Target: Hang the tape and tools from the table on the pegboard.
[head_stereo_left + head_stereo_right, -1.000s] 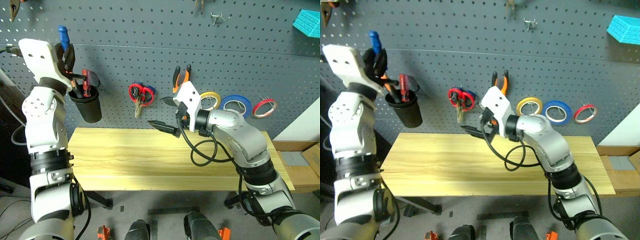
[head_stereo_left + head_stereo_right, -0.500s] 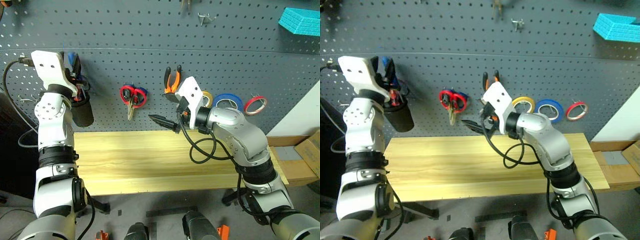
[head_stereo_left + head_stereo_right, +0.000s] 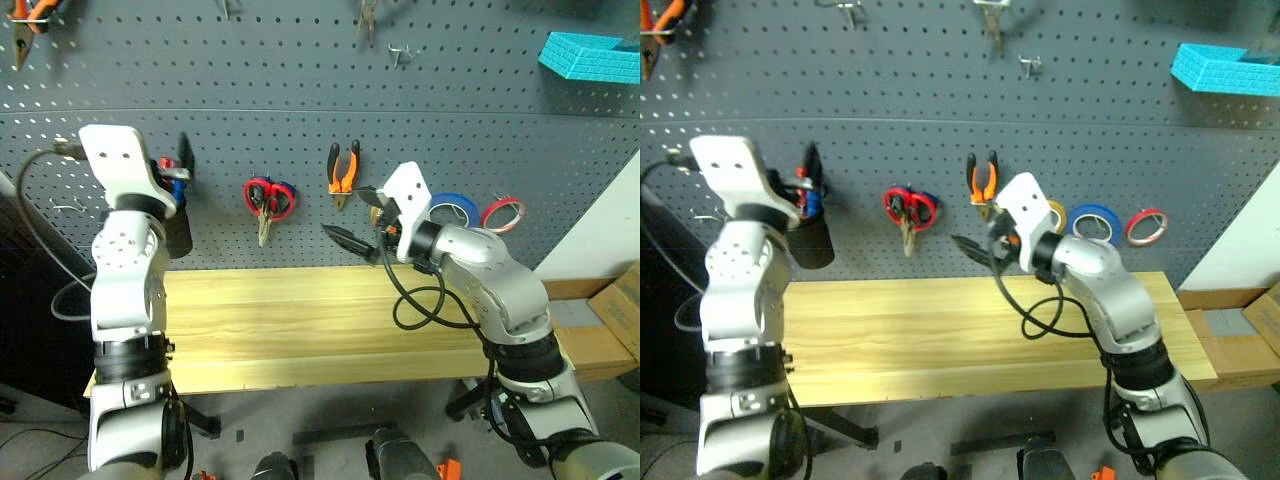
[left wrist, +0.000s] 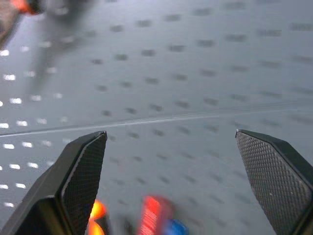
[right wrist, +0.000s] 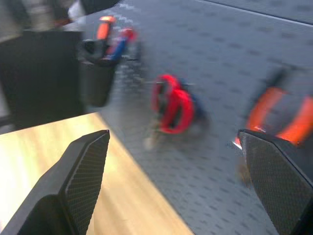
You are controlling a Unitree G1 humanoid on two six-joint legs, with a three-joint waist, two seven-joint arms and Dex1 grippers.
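Nearest you the table (image 3: 300, 330) lies bare, above it your right gripper (image 3: 362, 222) and left gripper (image 4: 171, 181) hang spread and empty, and behind on the pegboard (image 3: 300, 90) hang pliers (image 3: 343, 170), the blue tape (image 3: 452, 212) and, in the black cup (image 3: 812, 242), what looks like the screwdriver (image 3: 176, 178).

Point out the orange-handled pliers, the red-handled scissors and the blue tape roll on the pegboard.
orange-handled pliers (image 3: 344, 172), left eye view, on the handles.
red-handled scissors (image 3: 265, 197), left eye view, on the red loops.
blue tape roll (image 3: 1099, 217), right eye view, on its upper rim.
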